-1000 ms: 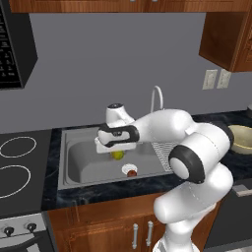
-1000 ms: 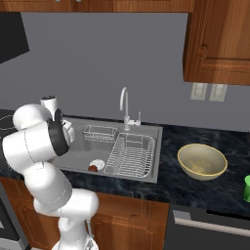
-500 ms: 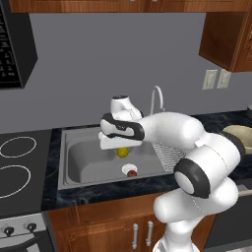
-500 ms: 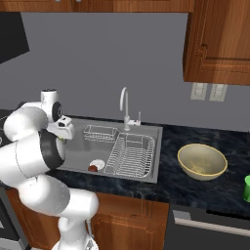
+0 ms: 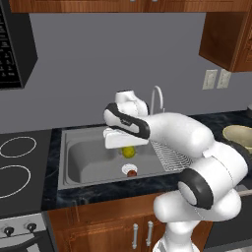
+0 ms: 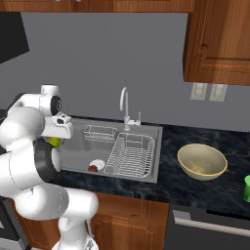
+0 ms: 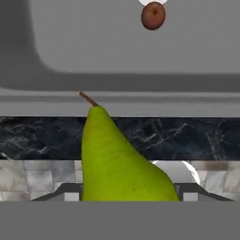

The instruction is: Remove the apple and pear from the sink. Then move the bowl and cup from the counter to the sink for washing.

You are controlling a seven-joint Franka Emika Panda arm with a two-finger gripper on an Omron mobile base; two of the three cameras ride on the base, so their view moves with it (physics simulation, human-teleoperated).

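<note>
A yellow-green pear [image 7: 122, 164] with a brown stem sits between the fingers of my gripper [image 7: 129, 194], which is shut on it. The gripper [image 5: 127, 147] hangs over the left part of the grey sink [image 5: 88, 160], and the pear [image 5: 129, 151] shows just under the white hand, clear of the basin floor. The pear [image 6: 53, 142] also peeks out beside the arm. A dark red apple [image 5: 132, 173] lies on the basin floor by the white drain; apple [image 6: 92, 168], apple [image 7: 153, 15]. The tan bowl [image 6: 201, 162] and green cup [image 6: 247, 188] stand on the black counter [image 6: 195, 193] at the right.
A wire dish rack [image 6: 131, 155] fills the sink's right half, with a smaller basket [image 6: 100, 132] behind it. The chrome faucet [image 6: 124, 105] rises at the back. A stovetop [image 5: 19, 162] lies left of the sink. Wooden cabinets hang overhead.
The hand with the pear has drifted slightly right over the sink and the arm's elbow has swung outward. Apple, bowl and cup have not moved.
</note>
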